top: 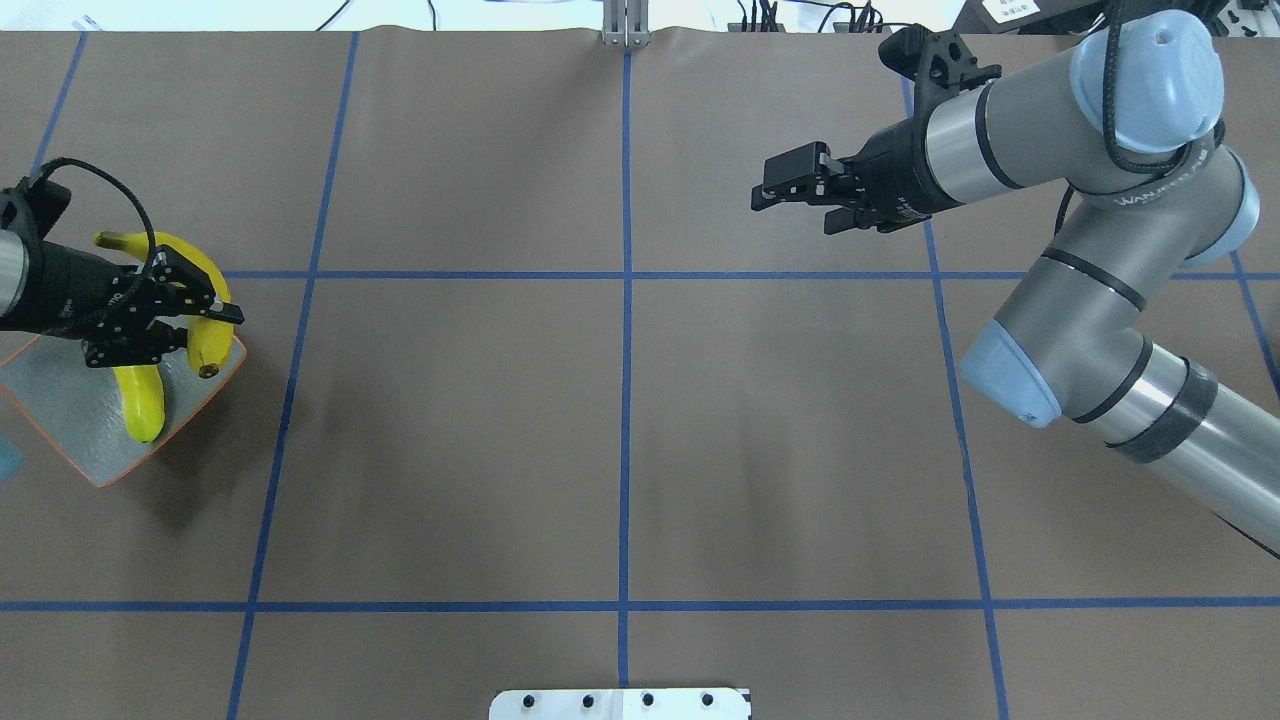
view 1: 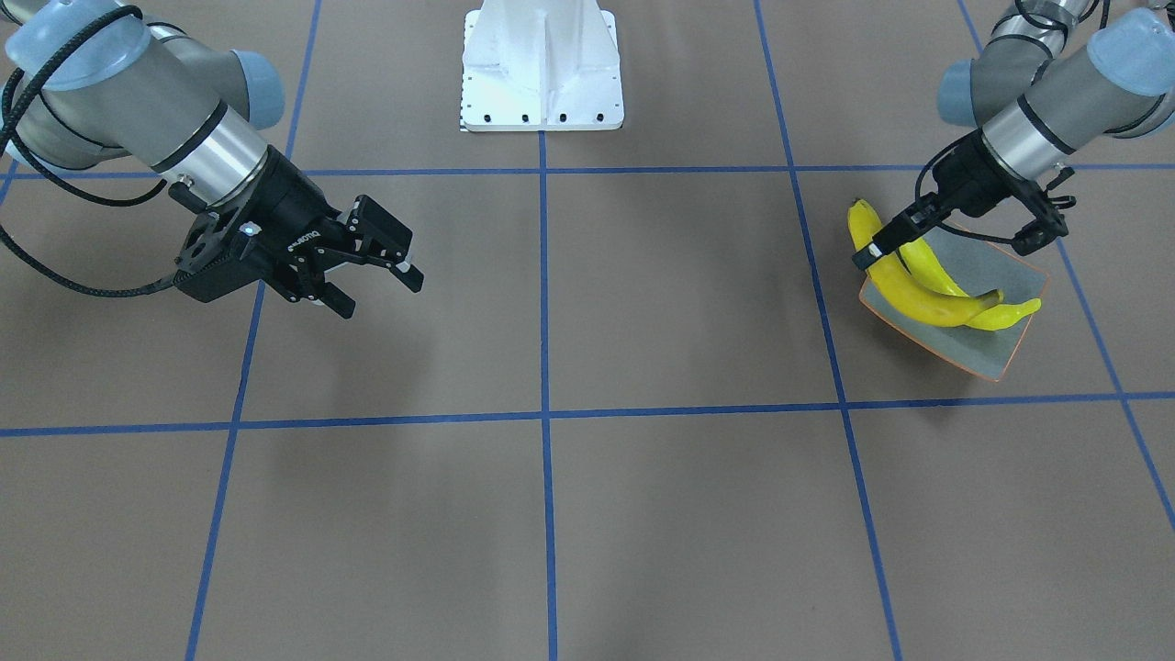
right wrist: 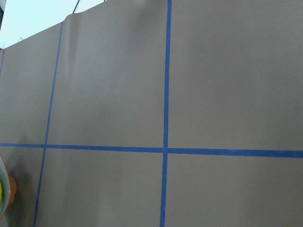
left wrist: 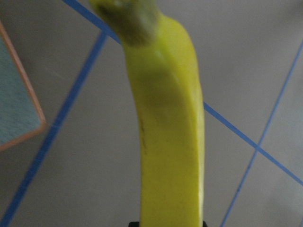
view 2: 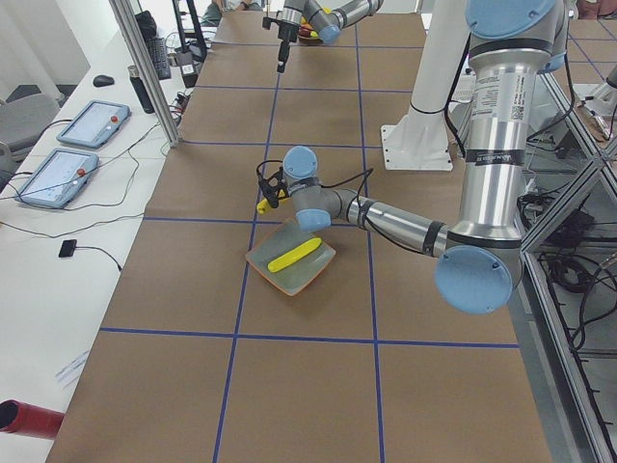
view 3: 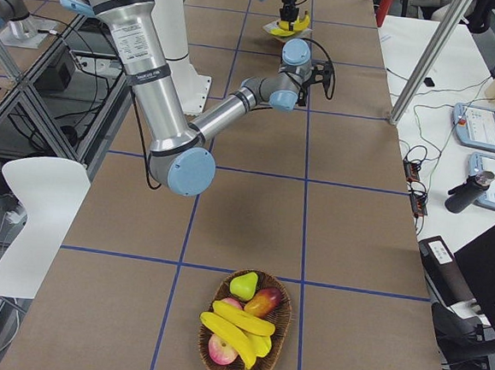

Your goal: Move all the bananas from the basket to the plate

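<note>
A: Where are the bananas found?
B: One banana (top: 140, 402) is laid flat on the plate (top: 70, 425). A second banana (top: 198, 264) is gripped above it, arched across the plate's far corner. More bananas (view 3: 238, 321) are seen in the basket (view 3: 277, 350), beside a pear (view 3: 244, 285) and apples (view 3: 220, 350)
A: By which view is that basket shown?
B: By the one from the table's right end, and in part by the left one, at its top edge. In the overhead view the plate is cut off at the left edge; from the front it is seen whole. In the left wrist view one end of the second banana is seen beside the plate's orange-rimmed corner; whether its other end is touching the plate cannot be told
A: How much room is given?
B: The plate is set near the left end of the table (top: 620, 440), with brown surface and blue tape lines (top: 625, 300) all round it. The right gripper (top: 795, 212) is held well apart from it, across the middle
A: And the fingers?
B: The left gripper (top: 205, 328) is clenched on the second banana. The right gripper's fingers are spread wide above the table
</note>
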Available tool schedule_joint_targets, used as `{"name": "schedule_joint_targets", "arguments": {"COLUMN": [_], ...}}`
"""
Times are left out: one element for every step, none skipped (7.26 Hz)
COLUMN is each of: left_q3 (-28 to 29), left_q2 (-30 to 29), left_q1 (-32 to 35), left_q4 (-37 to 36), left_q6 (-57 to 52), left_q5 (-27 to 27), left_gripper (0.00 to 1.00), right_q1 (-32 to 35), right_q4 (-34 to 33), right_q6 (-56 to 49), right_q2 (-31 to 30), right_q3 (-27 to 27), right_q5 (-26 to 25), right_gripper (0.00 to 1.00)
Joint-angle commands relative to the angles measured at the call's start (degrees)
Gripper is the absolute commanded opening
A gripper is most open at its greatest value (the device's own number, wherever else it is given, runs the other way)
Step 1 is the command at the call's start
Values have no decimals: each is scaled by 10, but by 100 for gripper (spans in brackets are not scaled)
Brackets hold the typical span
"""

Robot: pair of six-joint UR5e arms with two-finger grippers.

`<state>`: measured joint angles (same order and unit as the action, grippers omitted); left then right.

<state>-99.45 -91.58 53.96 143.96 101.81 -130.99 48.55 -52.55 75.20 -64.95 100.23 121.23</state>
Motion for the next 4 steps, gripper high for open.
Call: {"name": "schedule_joint_targets", "arguments": {"left_q3": [18,17,16,20], "left_q2": [5,10,21,22], "left_q1": [-3,-7,-8,-14], "left_q4": [-72,-76,-76,-91], "left_q6": [-47,-63,-77,-87], "left_q5": [26,27,27,27], "left_gripper": [0,0,0,0], "right_q1": [1,1,1,0], "right_q4": [-2,-4,-4,-4], "right_q6": [-4,-4,-4,-4], "right_q2": [-15,-15,-15,-15], "right_q3": [-5,-5,-12,-12], "right_q5": [-27,-35,-36,-36], "right_gripper": [100,100,100,100]}}
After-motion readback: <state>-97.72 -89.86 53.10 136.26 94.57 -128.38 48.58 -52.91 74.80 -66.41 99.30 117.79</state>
